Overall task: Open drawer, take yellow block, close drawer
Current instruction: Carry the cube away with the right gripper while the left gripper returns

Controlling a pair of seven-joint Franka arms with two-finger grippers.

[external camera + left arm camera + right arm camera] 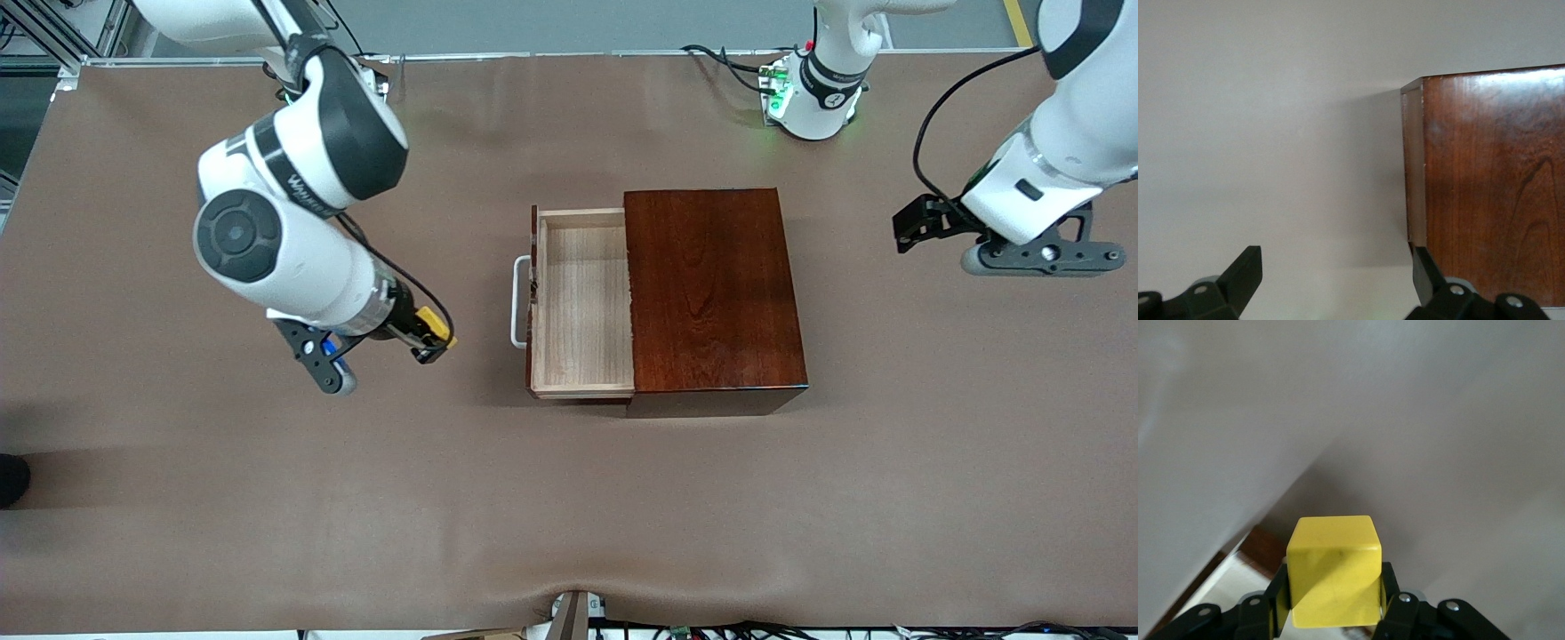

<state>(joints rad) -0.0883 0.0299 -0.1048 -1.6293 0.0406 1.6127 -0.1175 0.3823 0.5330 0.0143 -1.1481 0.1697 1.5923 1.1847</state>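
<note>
One yellow block [1333, 568] is pinched in the closed right gripper [433, 340] above the table [222, 498].
It is held toward the right arm's end, apart from the pulled-out drawer [582, 307]; the left gripper [1338, 277] is spread wide and holds nothing, waiting beside the wooden box [711, 289].

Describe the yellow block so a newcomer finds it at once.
Start at the dark wooden box mid-table; its drawer stands open toward the right arm's end. Over the table there, the right gripper holds the yellow block: the scene's only bright-yellow cube.
</note>
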